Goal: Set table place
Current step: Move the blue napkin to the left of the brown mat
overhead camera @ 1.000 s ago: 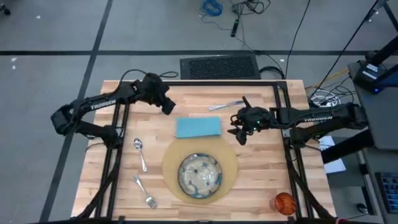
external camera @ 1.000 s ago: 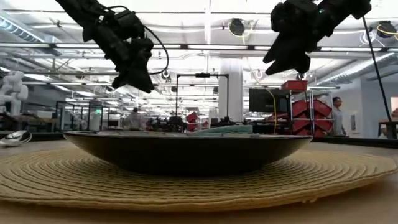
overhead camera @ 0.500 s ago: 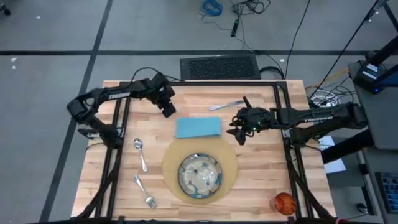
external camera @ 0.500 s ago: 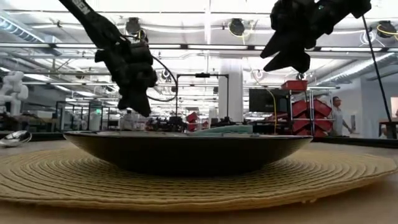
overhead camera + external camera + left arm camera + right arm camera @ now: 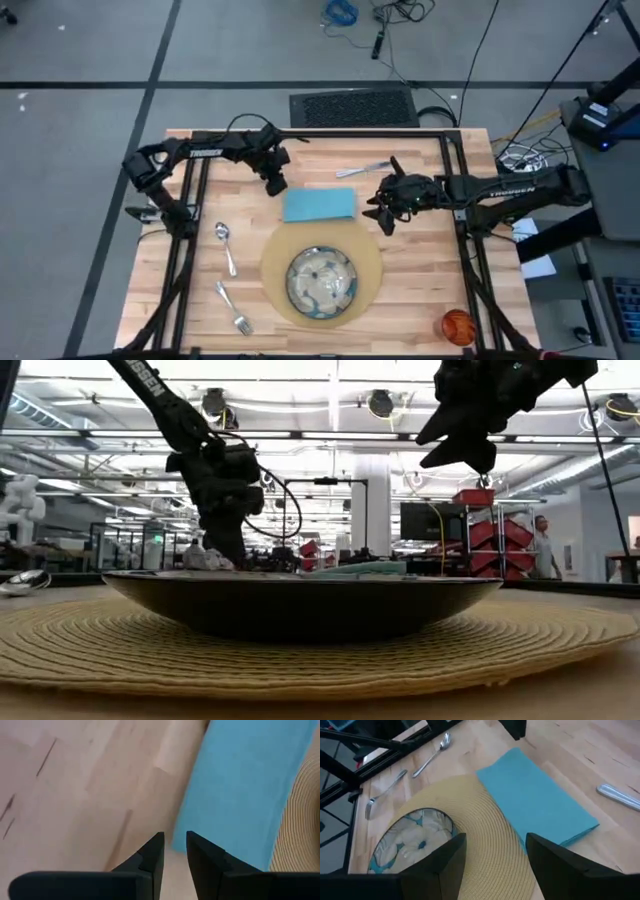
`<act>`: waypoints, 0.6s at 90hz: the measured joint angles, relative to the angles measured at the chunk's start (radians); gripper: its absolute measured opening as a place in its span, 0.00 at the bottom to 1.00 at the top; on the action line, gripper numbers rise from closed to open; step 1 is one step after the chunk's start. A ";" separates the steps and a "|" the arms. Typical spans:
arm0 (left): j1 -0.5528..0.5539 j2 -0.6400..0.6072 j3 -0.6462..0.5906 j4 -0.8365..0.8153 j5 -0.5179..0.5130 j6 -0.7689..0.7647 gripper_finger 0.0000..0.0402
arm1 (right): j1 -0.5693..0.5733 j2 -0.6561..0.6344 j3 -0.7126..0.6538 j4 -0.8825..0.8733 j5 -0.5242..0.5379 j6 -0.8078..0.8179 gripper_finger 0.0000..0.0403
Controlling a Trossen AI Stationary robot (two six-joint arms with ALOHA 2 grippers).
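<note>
The left tool [image 5: 275,184] has swung in and dropped low, and now it's right at the far-left corner of the napkin [image 5: 319,204]. A second ago it was hanging higher and further out toward the tabletop's [image 5: 420,270] left side; half a second ago it was partway in. From the wrist view its two fingers [image 5: 150,857] are close together with only a thin gap, nothing between them, poised just off the napkin's edge over bare wood. So that looks like the reach for the napkin, with the pinch not yet made.

The right tool [image 5: 384,207] hasn't budged: it hovers off the napkin's right end, fingers spread wide and empty, up above the surface.

Where everything lies: the napkin is flat, just behind the placemat [image 5: 370,262], their edges about touching. The dish [image 5: 322,281] sits in the middle of the placemat. The spoon [image 5: 226,245] and fork [image 5: 232,308] lie well apart from the mat on its left. The knife [image 5: 362,168] is behind the napkin, and the orange cup [image 5: 458,325] is off at the front-right corner.

My read: the setting is barely begun, and the napkin is next to move. A thin flat cloth on wood will need the fingertips right down at the edge to catch it.
</note>
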 joint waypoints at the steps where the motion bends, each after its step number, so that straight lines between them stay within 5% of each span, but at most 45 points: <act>1: -0.003 0.000 0.001 0.001 -0.001 0.002 0.16 | 0.000 0.000 0.000 0.000 0.000 -0.002 0.49; 32: -0.073 0.030 0.009 0.008 -0.125 0.021 0.16 | 0.000 0.000 0.000 0.000 0.000 -0.010 0.49; 54: -0.084 0.047 0.010 0.007 -0.120 0.020 0.16 | 0.001 0.000 0.000 -0.001 0.000 -0.008 0.49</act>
